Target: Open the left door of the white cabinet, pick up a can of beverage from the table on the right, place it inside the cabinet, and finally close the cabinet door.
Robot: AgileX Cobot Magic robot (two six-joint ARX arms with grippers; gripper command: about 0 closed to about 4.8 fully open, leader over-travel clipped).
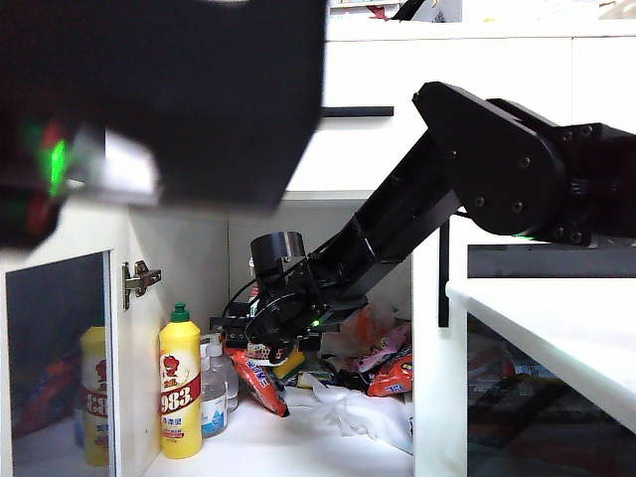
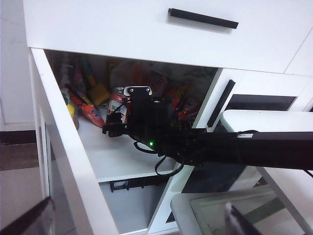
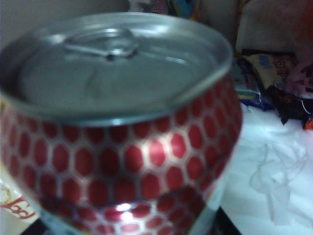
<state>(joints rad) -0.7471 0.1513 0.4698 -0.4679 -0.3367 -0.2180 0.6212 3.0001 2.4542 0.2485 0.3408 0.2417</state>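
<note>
Placement is the step in hand: the right gripper is reaching deep into the white cabinet, past the left door, which is standing swung open at the left of the exterior view. It is clamped on the can of beverage, whose silver lid and red honeycomb wall are filling the right wrist view; the can is also peeking out behind the arm in the left wrist view. The can appears to be hanging just above the shelf, among snack packets, a crumpled white bag, a small clear bottle and a yellow bottle near the door side.

The left gripper is waiting outside the cabinet with its fingers wide apart, holding nothing, only their blurred tips showing.

To do this well, the right arm probably needs to be lowering the can onto a bare patch of white shelf, keeping it upright, clear of the packets, so the base is sitting flat before the fingers let go. Backing out should be straight and slow, since the packets are crowding the can on both sides.
</note>
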